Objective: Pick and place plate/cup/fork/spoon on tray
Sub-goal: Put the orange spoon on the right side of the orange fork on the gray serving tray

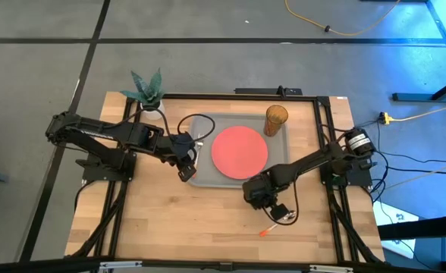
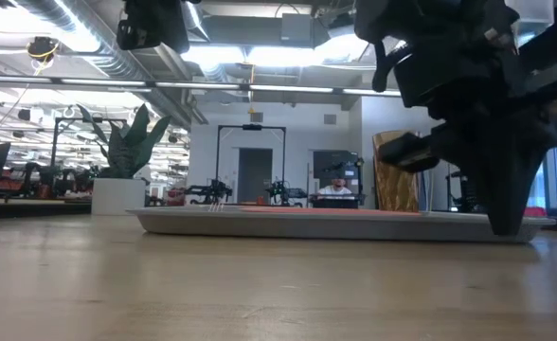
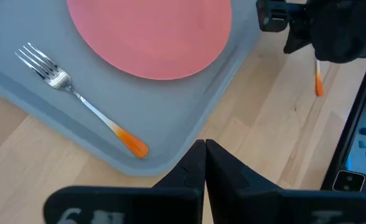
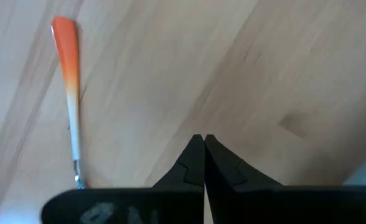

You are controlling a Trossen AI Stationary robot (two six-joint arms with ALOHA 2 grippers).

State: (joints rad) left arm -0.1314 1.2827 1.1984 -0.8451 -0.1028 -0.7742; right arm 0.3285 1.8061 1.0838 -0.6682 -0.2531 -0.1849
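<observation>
The grey tray (image 1: 208, 173) lies mid-table with the coral plate (image 1: 240, 150) flat on it. The amber cup (image 1: 276, 120) stands upright at its far right corner. The fork (image 3: 77, 102) lies flat on the tray left of the plate. The spoon (image 4: 70, 93) lies on bare wood near the front edge, with its orange handle (image 1: 265, 230) showing and its bowl visible beside my right gripper. My right gripper (image 4: 203, 138) is shut over bare wood beside the spoon. My left gripper (image 3: 205, 144) is shut and hovers over the tray's near left corner.
A white pot with a green plant (image 1: 149, 95) stands at the table's far left corner. Black frame rails (image 1: 325, 144) run along the table's sides. Bare wood (image 1: 177, 227) stretches along the near edge, left of the spoon.
</observation>
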